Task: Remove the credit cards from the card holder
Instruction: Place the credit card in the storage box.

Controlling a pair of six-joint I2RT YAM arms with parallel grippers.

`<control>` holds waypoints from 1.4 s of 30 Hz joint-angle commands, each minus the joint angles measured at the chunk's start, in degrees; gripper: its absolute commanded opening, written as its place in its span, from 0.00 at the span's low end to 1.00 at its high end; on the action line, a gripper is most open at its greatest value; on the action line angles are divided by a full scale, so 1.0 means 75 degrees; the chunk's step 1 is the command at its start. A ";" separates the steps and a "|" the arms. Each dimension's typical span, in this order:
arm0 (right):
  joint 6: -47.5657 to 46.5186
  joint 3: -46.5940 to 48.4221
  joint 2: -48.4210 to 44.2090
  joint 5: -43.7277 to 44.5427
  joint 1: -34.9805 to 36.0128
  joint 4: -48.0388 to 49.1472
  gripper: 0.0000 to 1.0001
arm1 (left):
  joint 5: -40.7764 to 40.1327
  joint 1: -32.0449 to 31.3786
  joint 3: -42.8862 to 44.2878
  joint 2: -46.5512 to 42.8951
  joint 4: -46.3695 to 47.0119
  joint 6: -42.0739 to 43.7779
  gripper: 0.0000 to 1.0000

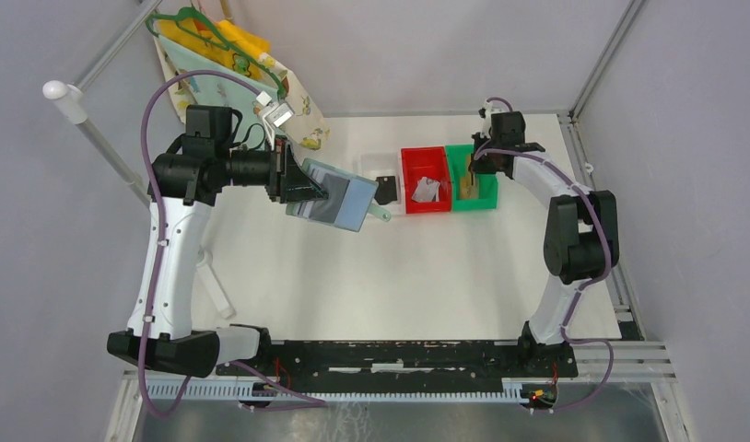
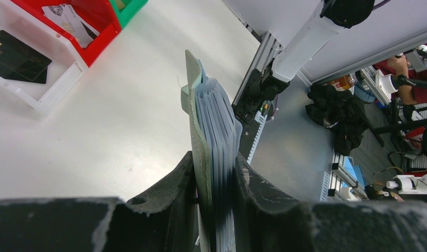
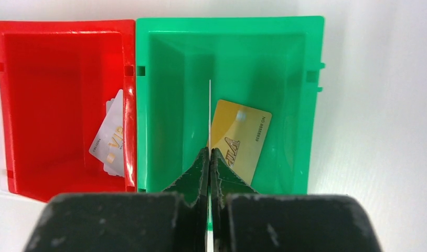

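Note:
My left gripper (image 1: 302, 184) is shut on the grey-blue card holder (image 1: 339, 201) and holds it off the table. In the left wrist view the card holder (image 2: 211, 115) stands edge-on between the fingers, its clear pockets fanned. My right gripper (image 3: 209, 152) hangs over the green bin (image 3: 164, 105), shut on a thin credit card (image 3: 209, 105) seen edge-on as a pale line. A gold credit card (image 3: 240, 139) lies in that bin. Silver cards (image 3: 113, 137) lie in the red bin (image 3: 54, 105). From above, the right gripper (image 1: 482, 170) is at the green bin (image 1: 459, 158).
A white bin (image 2: 54, 89) left of the red bin (image 1: 410, 184) holds a black card (image 2: 17, 55). Patterned cloths hang from green hangers at the back left. Metal frame posts (image 1: 95, 138) edge the table.

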 commanded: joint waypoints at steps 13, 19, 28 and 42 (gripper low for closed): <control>0.0032 0.0513 0.0726 -0.0231 0.0155 -0.0062 0.03 | 0.0717 0.0023 0.0350 -0.0211 0.0579 -0.0297 0.02; -0.0346 0.0987 0.0500 0.1353 0.0603 -0.0701 0.27 | 0.0721 0.0036 0.0308 -0.0277 0.0556 -0.0265 0.02; -0.0632 0.1460 -0.0891 0.2301 0.1054 -0.1038 0.51 | 0.0835 0.0045 0.0346 -0.0303 0.0804 -0.0588 0.02; 0.2571 -0.2434 -0.5133 -0.4691 0.2330 0.5054 0.98 | 0.1311 0.0040 0.0006 -0.0629 0.1565 -0.0984 0.02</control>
